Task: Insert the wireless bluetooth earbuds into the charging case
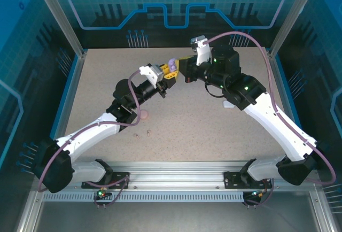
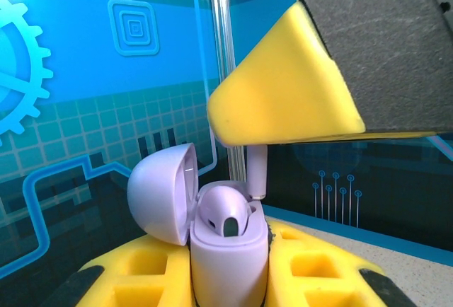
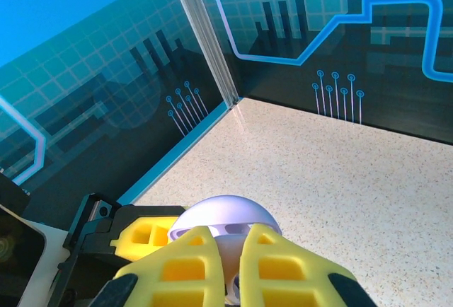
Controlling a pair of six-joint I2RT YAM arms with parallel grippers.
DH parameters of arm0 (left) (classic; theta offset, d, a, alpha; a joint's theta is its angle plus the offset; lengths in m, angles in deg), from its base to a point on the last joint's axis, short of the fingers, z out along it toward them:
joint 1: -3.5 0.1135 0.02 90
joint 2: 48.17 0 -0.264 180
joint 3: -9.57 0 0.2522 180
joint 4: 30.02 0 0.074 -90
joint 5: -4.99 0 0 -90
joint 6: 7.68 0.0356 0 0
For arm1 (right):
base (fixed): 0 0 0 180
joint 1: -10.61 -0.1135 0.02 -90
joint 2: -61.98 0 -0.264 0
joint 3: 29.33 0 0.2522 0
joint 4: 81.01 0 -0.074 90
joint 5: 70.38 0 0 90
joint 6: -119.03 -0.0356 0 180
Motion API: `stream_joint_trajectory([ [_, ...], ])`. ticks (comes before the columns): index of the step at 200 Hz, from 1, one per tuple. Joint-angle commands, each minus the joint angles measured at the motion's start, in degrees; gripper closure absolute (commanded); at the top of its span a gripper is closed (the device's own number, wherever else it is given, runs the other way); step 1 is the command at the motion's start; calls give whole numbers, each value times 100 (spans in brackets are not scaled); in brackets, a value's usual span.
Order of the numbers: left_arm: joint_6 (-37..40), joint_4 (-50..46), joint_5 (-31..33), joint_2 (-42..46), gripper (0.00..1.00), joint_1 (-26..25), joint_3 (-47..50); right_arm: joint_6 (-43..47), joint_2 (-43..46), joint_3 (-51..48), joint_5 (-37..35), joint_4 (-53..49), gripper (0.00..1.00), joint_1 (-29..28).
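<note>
In the left wrist view the purple charging case [image 2: 228, 268] stands upright between the yellow fingers [image 2: 141, 279] of my left gripper [image 2: 226, 250], which is shut on it. Its lid [image 2: 161, 194] is swung open to the left, and one purple earbud [image 2: 225, 215] sits in the left slot. My right gripper [image 1: 184, 71] hangs just above the case [image 1: 170, 64], shut on a second purple earbud. The held earbud's stem [image 2: 256, 172] points down at the right slot, its tip at the rim. From the right wrist, the case lid [image 3: 223, 215] shows under the nearly closed fingers [image 3: 191, 264].
On the speckled table [image 1: 214, 130], a small pink object [image 1: 145, 115] and two tiny earbuds [image 1: 144, 132] lie near the left arm. A white object [image 1: 228, 103] peeks from under the right arm. Blue-patterned walls enclose the table on three sides.
</note>
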Motion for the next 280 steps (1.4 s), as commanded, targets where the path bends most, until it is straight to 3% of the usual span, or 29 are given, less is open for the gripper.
stream_joint_trajectory([
  [1,-45,144,-153,-7,100,-50,-180,71,-79,109,-105,4,92,-62],
  [107,-28,142,-136,29,100,-51,-155,24,-107,58,-20,-79,92,40],
  [197,-19,88,-104,2,100,-50,-148,-296,220,321,-89,-66,43,347],
  [240,-26,72,-114,-75,100,-56,-47,-440,341,587,-7,-610,39,836],
  [280,-90,-82,-205,-163,100,-59,27,-397,-379,1324,418,-1650,39,1267],
])
